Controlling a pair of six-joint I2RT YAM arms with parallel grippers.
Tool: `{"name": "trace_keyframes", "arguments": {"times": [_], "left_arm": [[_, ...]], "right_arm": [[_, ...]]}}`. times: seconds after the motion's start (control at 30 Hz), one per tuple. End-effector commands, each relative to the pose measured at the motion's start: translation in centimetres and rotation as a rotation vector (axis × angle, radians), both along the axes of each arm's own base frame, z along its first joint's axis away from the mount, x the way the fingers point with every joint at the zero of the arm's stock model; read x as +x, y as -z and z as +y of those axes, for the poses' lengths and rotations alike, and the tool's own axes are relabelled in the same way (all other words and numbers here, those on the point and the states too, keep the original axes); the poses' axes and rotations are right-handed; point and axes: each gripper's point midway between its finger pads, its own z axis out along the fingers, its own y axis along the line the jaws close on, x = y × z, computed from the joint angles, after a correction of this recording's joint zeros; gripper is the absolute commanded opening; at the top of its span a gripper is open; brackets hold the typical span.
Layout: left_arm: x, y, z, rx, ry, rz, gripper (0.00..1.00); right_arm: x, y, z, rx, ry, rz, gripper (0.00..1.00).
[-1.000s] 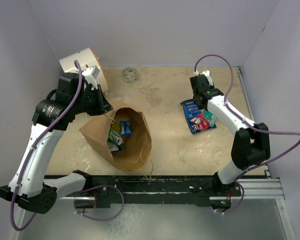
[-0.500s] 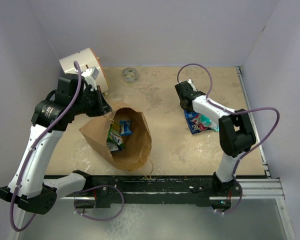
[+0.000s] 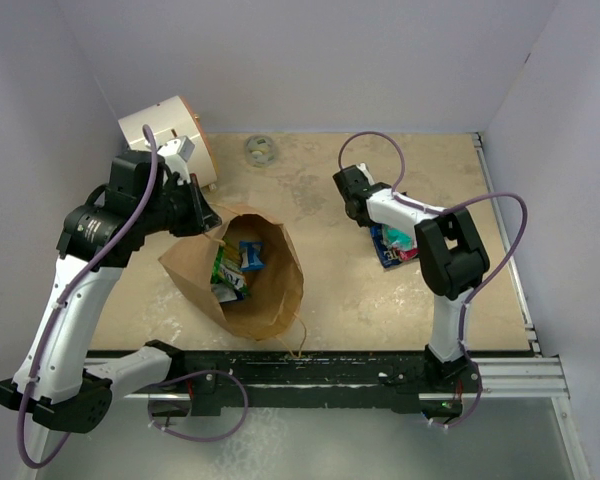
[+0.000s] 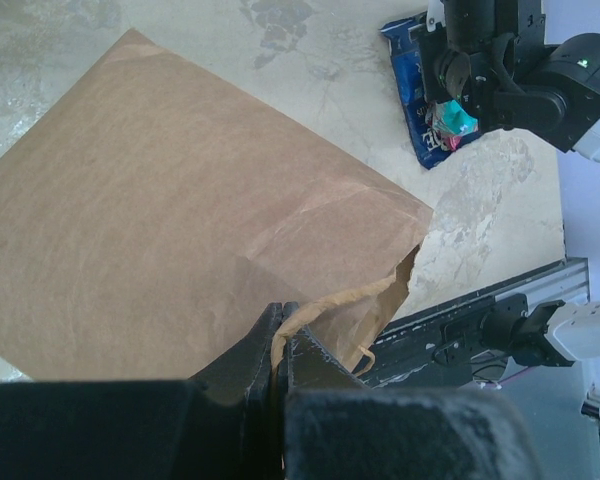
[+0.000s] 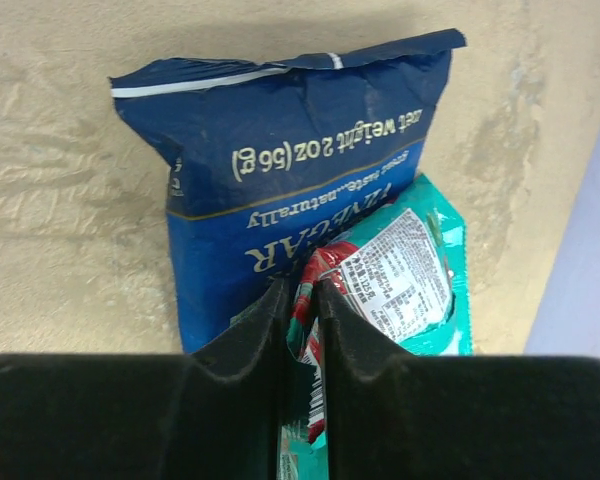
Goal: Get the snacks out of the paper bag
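- Paper bag (image 3: pixel 270 300) lies on the table (image 3: pixel 350 300), left of centre. Its long axis runs diagonally from far-left to near-right, and its mouth gapes upward toward the overhead camera.
- Left gripper (image 3: pixel 210 217) is at the far-left rim of the bag. In the left wrist view its jaws are pinched tight on the paper handle, with the bag's broad brown side spread out beyond them.
- Inside the bag are a green-and-yellow packet (image 3: pixel 225 268) and a small blue packet (image 3: pixel 250 255), standing roughly on end against each other.
- Out of the bag, right of centre, lies a blue packet (image 5: pixel 280 160). It lies flat, long axis roughly far-to-near, sealed end away from the right wrist camera, lettering upside down in that view.
- A teal-and-red packet (image 5: pixel 410 270) overlaps its right side.
- Right gripper (image 5: pixel 302 295) hangs just over these two packets. Its jaws are parted by a narrow slit, with nothing seen held.
- White cylinder with orange rim (image 3: pixel 160 125) is at the far left; a grey ring (image 3: pixel 261 150) is by the back wall.
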Motion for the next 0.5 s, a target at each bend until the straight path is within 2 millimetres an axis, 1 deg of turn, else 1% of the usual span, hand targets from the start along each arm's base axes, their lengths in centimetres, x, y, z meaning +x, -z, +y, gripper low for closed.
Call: {"name": "trace_keyframes", "arguments": {"times": [0.0, 0.1, 0.23, 0.27, 0.37, 0.47], "left_arm": [[-0.5, -1.4, 0.4, -0.013, -0.012, -0.051, 0.0], [-0.8, -1.2, 0.6, -0.01, -0.013, -0.051, 0.0], [-1.0, -0.9, 0.9, -0.001, -0.019, -0.05, 0.0], [-1.1, -0.8, 0.9, 0.002, -0.018, -0.049, 0.0], [-1.2, -0.5, 1.1, 0.01, -0.02, -0.049, 0.0], [-1.5, -0.2, 1.2, 0.011, -0.021, -0.047, 0.0]], "right_arm": [[0.5, -0.9, 1.8, 0.125, 0.016, -0.049, 0.23], [0.0, -2.3, 1.8, 0.156, 0.005, -0.068, 0.36], [-0.5, -4.9, 2.9, 0.255, -0.032, -0.111, 0.58], [-0.6, -5.8, 3.1, 0.278, -0.045, -0.126, 0.64], [-0.9, -7.7, 3.8, 0.327, -0.08, -0.143, 0.72], [-1.3, -9.1, 4.5, 0.373, -0.111, -0.147, 0.76]]}}
